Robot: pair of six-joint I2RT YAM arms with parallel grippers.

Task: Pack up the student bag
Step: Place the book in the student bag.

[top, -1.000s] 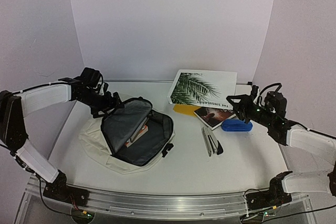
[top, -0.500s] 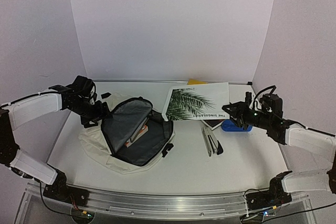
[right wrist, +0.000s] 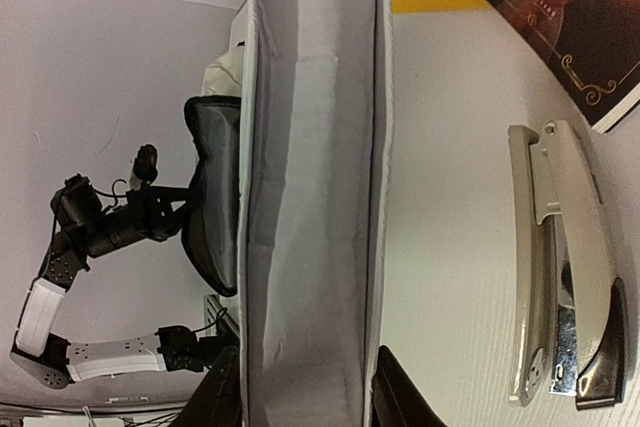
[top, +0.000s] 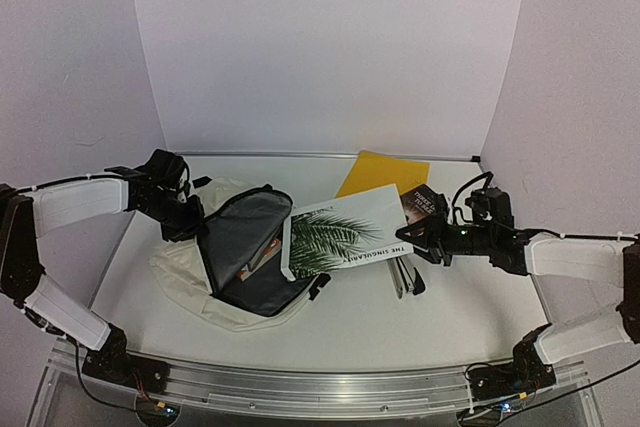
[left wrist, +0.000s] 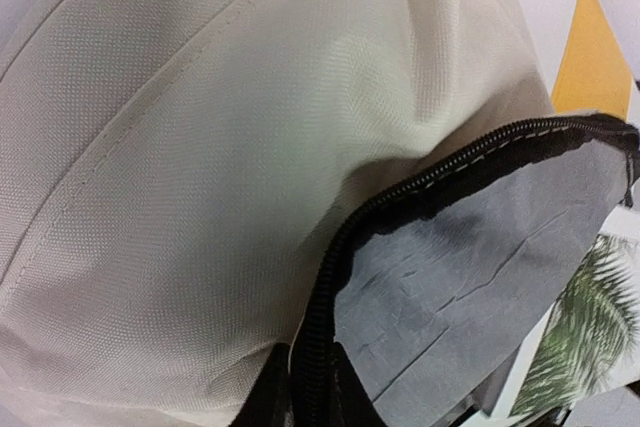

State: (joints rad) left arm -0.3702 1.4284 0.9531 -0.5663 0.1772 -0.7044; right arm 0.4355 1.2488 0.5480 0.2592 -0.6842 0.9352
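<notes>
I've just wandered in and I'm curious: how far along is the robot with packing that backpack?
Partway. Done: the student bag lies unzipped with a book-like item already inside. In hand: the left claw pinches the opening's rim, while the right claw holds the palm-leaf book at the bag's mouth. Left: the yellow folder, dark book and stapler lie on the table.

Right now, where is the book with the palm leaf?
In the top view, the palm-leaf book is mid-table, gripped by the right tool, its left end over the open student bag.
</notes>
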